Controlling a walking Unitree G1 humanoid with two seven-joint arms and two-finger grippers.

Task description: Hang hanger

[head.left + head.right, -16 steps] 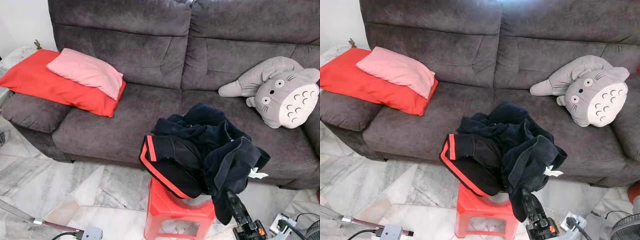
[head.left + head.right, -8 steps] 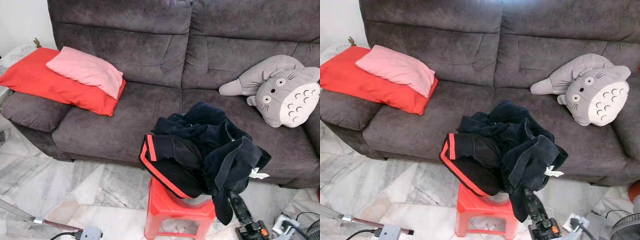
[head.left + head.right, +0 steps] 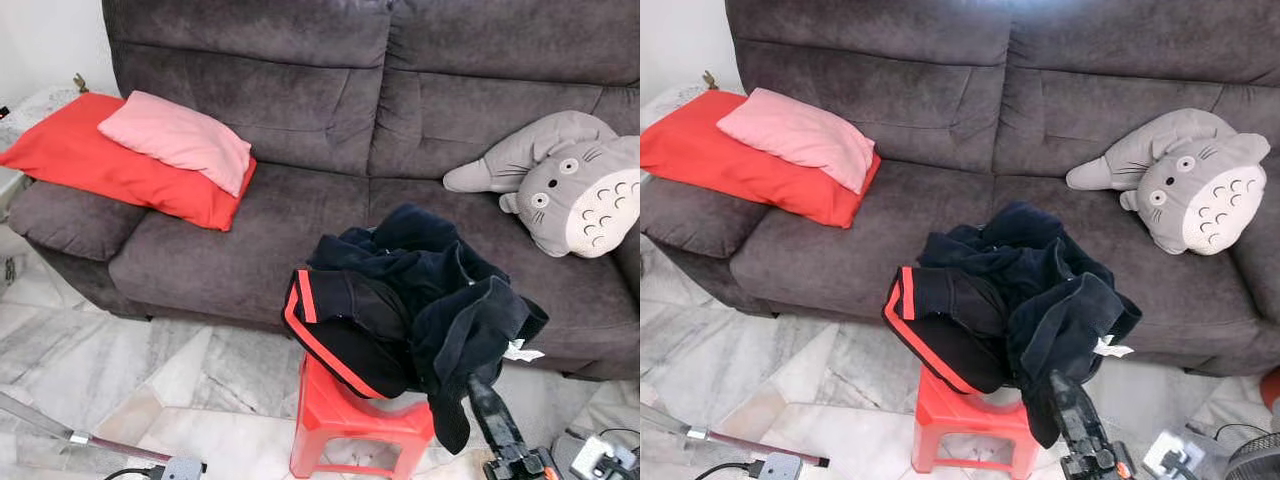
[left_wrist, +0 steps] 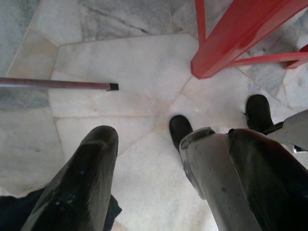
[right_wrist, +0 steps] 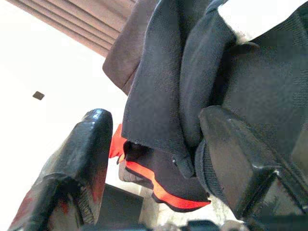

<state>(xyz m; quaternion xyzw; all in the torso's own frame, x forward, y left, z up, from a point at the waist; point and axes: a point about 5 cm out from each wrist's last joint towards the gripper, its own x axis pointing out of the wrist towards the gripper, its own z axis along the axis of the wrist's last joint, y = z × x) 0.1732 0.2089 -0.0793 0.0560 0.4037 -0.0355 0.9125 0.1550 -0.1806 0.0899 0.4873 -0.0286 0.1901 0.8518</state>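
A heap of dark clothes (image 3: 400,290) with a red-striped piece lies on a red plastic stool (image 3: 350,420) in front of the sofa. My right gripper (image 3: 482,392) points up from the lower right, just under the hanging hem of the heap. In the right wrist view this gripper (image 5: 156,115) is open, with a fold of dark cloth (image 5: 159,86) hanging between the fingers. My left gripper (image 4: 168,144) hangs open over the marble floor, close to a stool leg (image 4: 240,38). No hanger can be made out.
A grey sofa (image 3: 250,220) spans the back, with a red pillow (image 3: 90,165), a pink pillow (image 3: 175,140) and a grey plush toy (image 3: 580,180). A thin metal rod (image 3: 60,432) lies low at the left. Cables and a plug box (image 3: 600,455) sit at the lower right.
The whole view has shifted slightly, so the camera moved. My right gripper has edged a little to the right under the clothes' hem. The heap has not moved.
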